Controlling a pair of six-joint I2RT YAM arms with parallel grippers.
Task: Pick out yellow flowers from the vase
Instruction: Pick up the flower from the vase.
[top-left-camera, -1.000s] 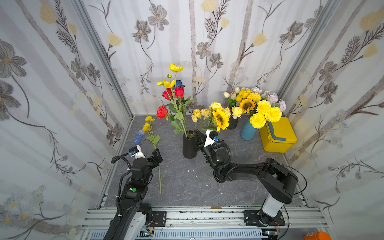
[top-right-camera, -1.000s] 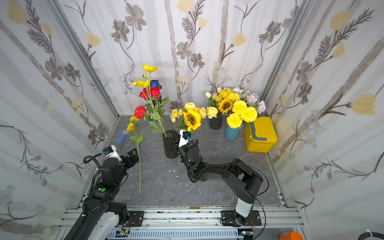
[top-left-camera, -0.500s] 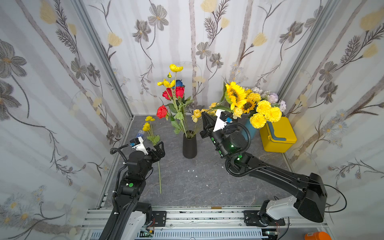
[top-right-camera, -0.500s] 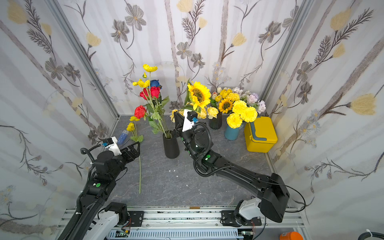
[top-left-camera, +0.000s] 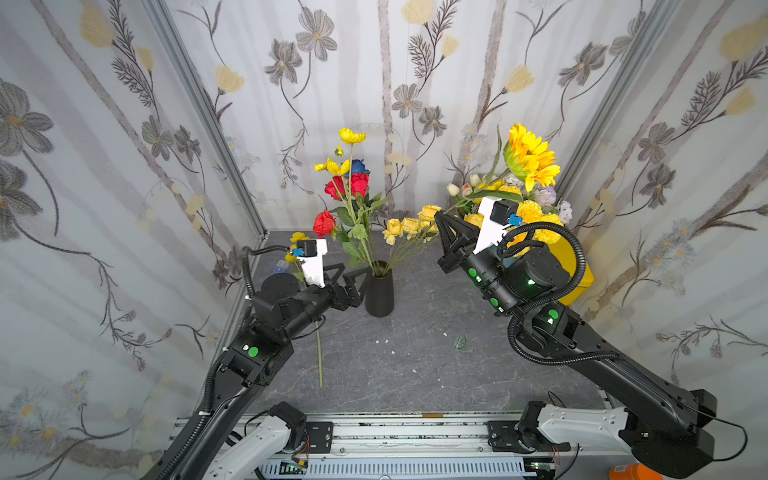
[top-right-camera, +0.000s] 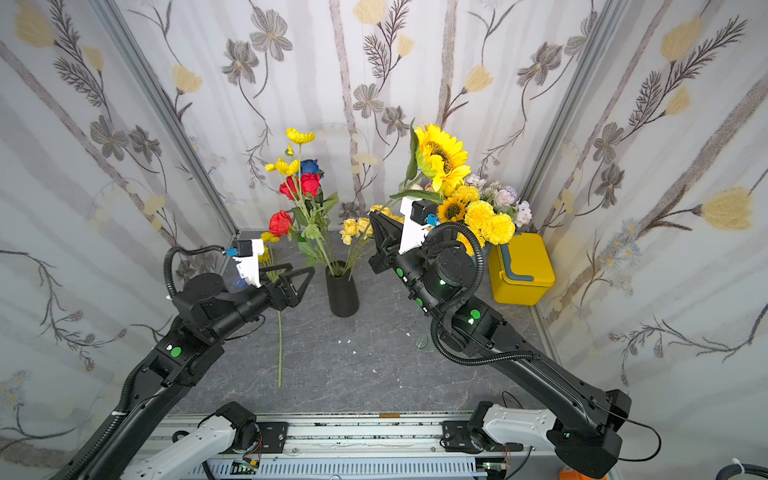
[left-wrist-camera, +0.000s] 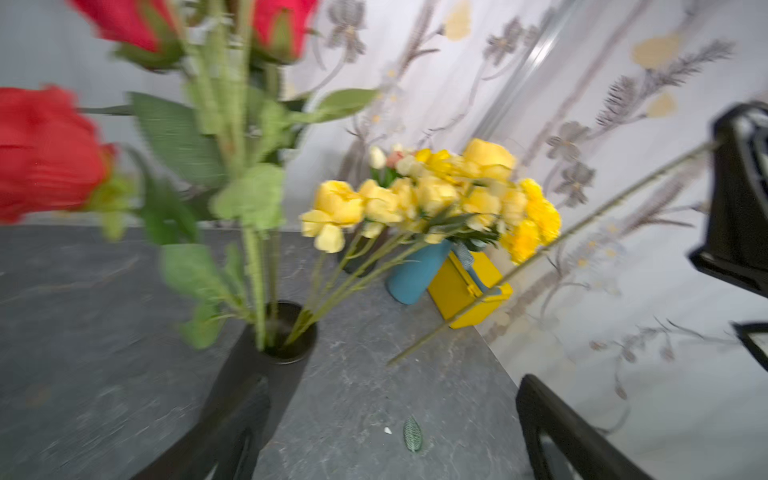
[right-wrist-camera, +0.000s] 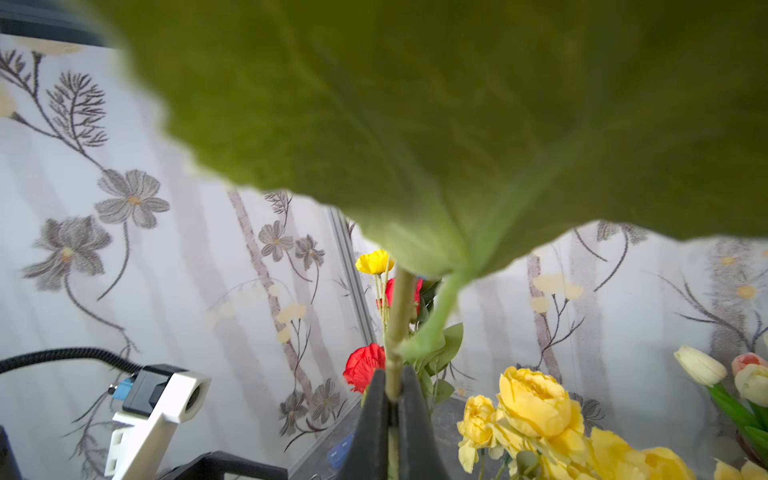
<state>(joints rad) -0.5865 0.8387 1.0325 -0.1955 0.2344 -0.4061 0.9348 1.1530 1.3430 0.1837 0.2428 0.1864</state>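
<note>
The black vase (top-left-camera: 379, 291) (top-right-camera: 342, 291) (left-wrist-camera: 266, 374) holds red roses (top-left-camera: 352, 185), yellow roses (top-left-camera: 409, 226) (left-wrist-camera: 374, 203) and yellow poppies (top-right-camera: 300, 136). My right gripper (top-left-camera: 442, 220) (top-right-camera: 376, 218) (right-wrist-camera: 390, 386) is shut on the stem (right-wrist-camera: 399, 316) of a sunflower (top-left-camera: 530, 158) (top-right-camera: 442, 158), held high to the right of the vase with its stem end free in the air. Its leaf (right-wrist-camera: 457, 104) blocks much of the right wrist view. My left gripper (top-left-camera: 353, 276) (top-right-camera: 299, 276) (left-wrist-camera: 395, 415) is open and empty, just left of the vase. Another yellow flower's stem (top-left-camera: 319, 353) lies on the table.
At the back right stand a blue vase (left-wrist-camera: 415, 274) full of yellow and pale blooms and a yellow box (top-right-camera: 521, 268) (top-left-camera: 577, 266). A fallen leaf (top-left-camera: 459, 341) (left-wrist-camera: 412, 434) lies on the grey table. Patterned walls close in on three sides.
My right arm has lifted the sunflower out of the vase, up and to the back right. My left arm has moved in beside the vase, still open.
</note>
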